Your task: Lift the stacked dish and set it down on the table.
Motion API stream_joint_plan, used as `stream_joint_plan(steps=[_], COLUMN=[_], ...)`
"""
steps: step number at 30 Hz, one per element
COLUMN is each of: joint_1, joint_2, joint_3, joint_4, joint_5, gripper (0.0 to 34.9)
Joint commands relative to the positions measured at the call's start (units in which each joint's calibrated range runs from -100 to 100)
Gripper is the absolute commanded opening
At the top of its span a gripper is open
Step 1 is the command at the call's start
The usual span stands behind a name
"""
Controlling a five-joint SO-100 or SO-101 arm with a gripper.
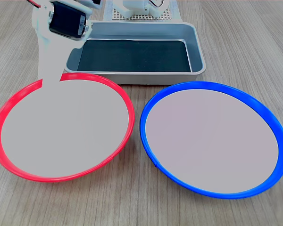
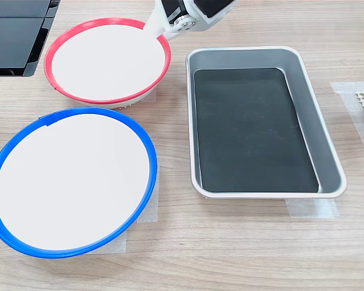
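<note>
The gripper (image 1: 51,81) comes down from the upper left of the first exterior view, its white fingers (image 1: 49,56) meeting the far rim of the red-rimmed dish (image 1: 61,132); in the second exterior view the gripper (image 2: 150,27) sits at that dish's (image 2: 106,60) upper right edge. It seems to pinch the rim, though how far apart the fingers stand cannot be told. The dish spreads out below the gripper, resting on the wood-grain table (image 1: 132,202), or very nearly so. Just beside the dish, to the first exterior view's right of the gripper, lies the blue-rimmed plate (image 1: 212,141), apart from the red one. Immediately beyond the gripper stands the grey tray (image 1: 198,52) with its dark bottom.
</note>
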Motion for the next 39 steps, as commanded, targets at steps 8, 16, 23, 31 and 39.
stream_joint_plan(steps=[8, 16, 23, 31, 39], joint_1=[-1.15, -8.49, -15.93, -14.99, -17.72], joint_2=[-21.79, -52.58, -79.70, -92.83, -100.94], joint_3=[12.10, 29.67, 52.33, 60.44, 60.44], joint_4=[7.64, 12.10, 8.14, 20.76, 33.15], joint_5=[1.37, -11.97, -25.84, -27.40, -29.79], gripper=[8.0, 0.1, 0.1, 0.1, 0.1])
